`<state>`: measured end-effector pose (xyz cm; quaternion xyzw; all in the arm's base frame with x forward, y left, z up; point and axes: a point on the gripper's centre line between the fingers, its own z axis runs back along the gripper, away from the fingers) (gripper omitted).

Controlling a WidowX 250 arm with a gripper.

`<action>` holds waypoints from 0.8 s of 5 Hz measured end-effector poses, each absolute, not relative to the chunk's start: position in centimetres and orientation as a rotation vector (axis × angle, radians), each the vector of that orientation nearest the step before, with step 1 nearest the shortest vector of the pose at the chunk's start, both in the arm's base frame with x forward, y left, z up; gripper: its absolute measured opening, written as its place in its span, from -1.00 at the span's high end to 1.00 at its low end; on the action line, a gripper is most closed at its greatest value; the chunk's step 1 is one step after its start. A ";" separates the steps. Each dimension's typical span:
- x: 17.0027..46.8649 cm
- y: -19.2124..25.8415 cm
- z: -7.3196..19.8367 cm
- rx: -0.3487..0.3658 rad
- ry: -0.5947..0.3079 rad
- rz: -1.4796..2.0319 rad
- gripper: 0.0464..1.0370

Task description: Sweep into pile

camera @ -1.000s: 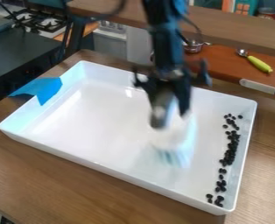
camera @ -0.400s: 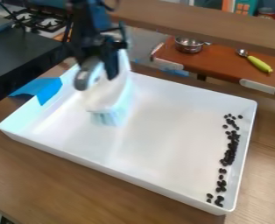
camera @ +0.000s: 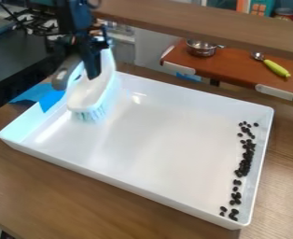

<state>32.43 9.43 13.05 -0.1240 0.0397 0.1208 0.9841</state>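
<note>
While the pincer [camera: 77,80] is clamped on the brush [camera: 88,94] by the left wall of the tray [camera: 152,144], beans [camera: 246,161] line the right one. To pile: bristles [camera: 90,113] down flat past one end, slow light stroke along that wall.

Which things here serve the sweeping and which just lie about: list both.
For the job:
gripper, holding the brush
brush, at the tray's far left
tray
black bits, strung along the tray's right side

Just lying about:
pot, on the brown board
green-handled scoop, on the same board
jar, at the back
</note>
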 end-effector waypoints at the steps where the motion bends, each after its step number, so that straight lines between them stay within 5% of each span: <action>1: 32.7 10.5 12.4 -0.204 0.066 0.242 0.11; 3: 33.8 12.4 10.8 -0.087 0.009 0.284 -0.03; 4: 33.7 13.0 9.8 -0.046 -0.009 0.268 -0.62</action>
